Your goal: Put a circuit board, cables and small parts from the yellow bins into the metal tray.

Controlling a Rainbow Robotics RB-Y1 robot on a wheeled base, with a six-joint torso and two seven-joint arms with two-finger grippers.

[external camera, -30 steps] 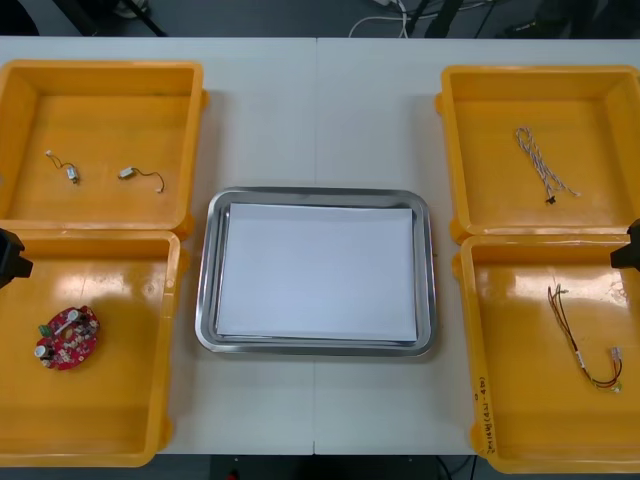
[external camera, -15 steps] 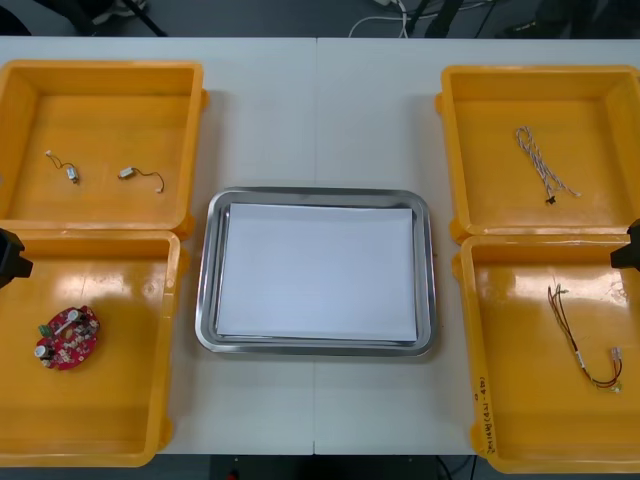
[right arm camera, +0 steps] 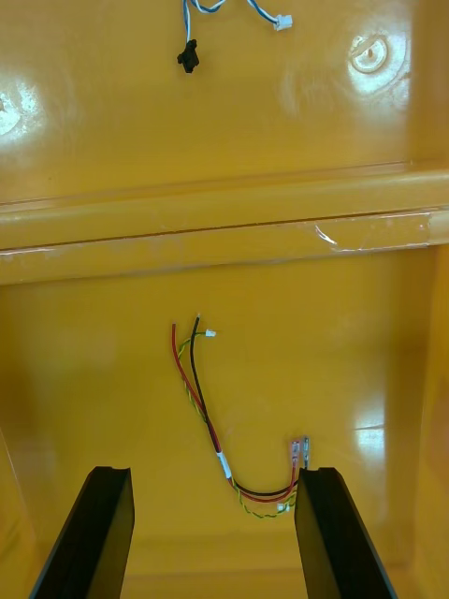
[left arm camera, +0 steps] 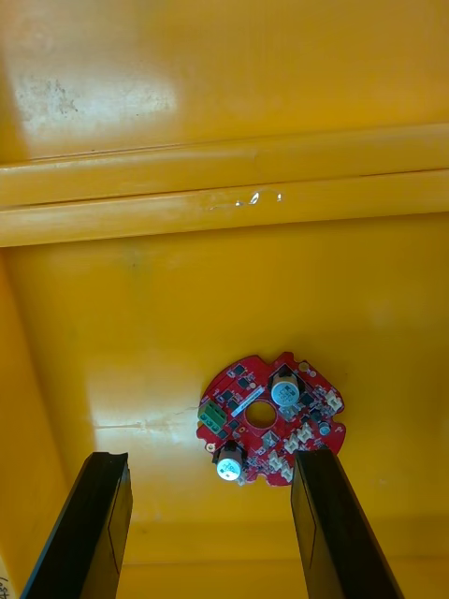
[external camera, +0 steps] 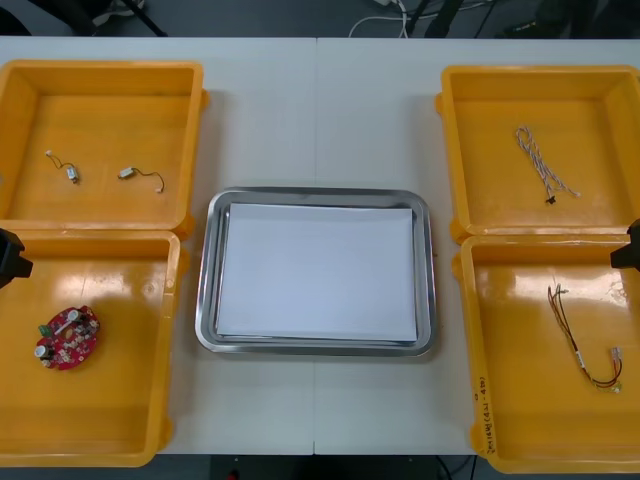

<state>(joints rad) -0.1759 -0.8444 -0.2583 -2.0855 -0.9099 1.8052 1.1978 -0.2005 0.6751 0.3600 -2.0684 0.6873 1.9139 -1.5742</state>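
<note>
Hovering over the near left bin, the left gripper has its fingers spread wide and holds nothing, with the round red circuit board flat on the bin floor between them. Over the near right bin, the right gripper is just as wide and holds nothing, above the red and yellow cable. The blue and white cable lies in the far right bin, two small metal parts in the far left bin. The tray, white inside, sits in the middle.
</note>
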